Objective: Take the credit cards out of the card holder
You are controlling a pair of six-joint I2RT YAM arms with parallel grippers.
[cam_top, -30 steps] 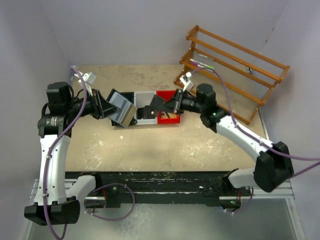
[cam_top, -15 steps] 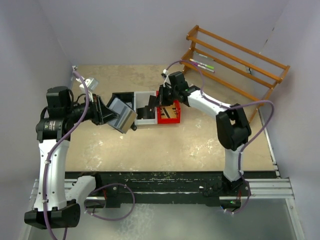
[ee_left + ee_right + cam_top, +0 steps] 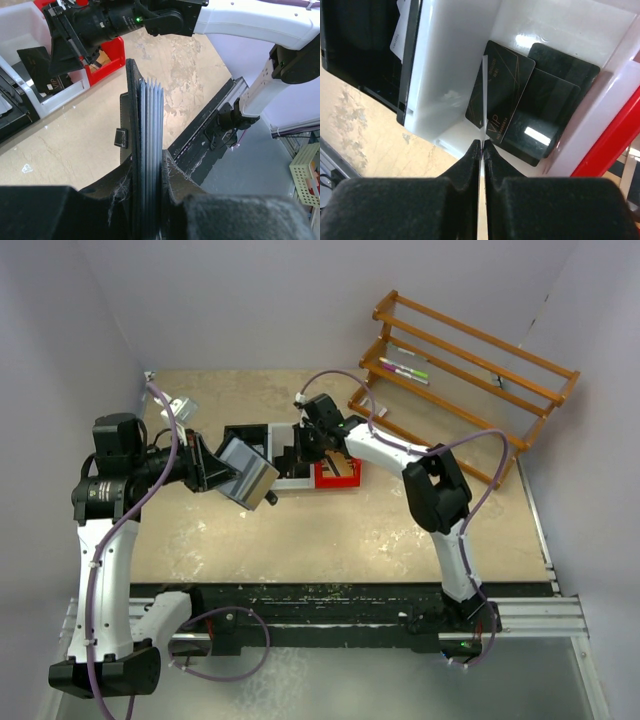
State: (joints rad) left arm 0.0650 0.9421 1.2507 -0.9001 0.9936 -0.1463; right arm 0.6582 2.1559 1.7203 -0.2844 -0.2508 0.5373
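Note:
My left gripper [image 3: 215,472] is shut on the card holder [image 3: 250,478], a black wallet held above the front of the black tray. In the left wrist view the card holder [image 3: 131,115] stands edge-on between my fingers [image 3: 172,175], with a stack of grey-blue credit cards [image 3: 151,115] in it. My right gripper [image 3: 298,448] is over the white tray [image 3: 296,481]. In the right wrist view it [image 3: 482,144] is shut on one thin card [image 3: 484,95] seen edge-on, above the white tray [image 3: 450,65].
The joined trays lie mid-table: black [image 3: 243,434], white, red [image 3: 340,473]. Dark cards, one marked VIP [image 3: 502,92], lie in the white tray. A wooden rack [image 3: 470,360] with pens stands at the back right. The walls are close on both sides.
My right gripper has moved left from over the red tray to over the white tray, with a card in it. My left gripper with the card holder has shifted slightly toward the front.

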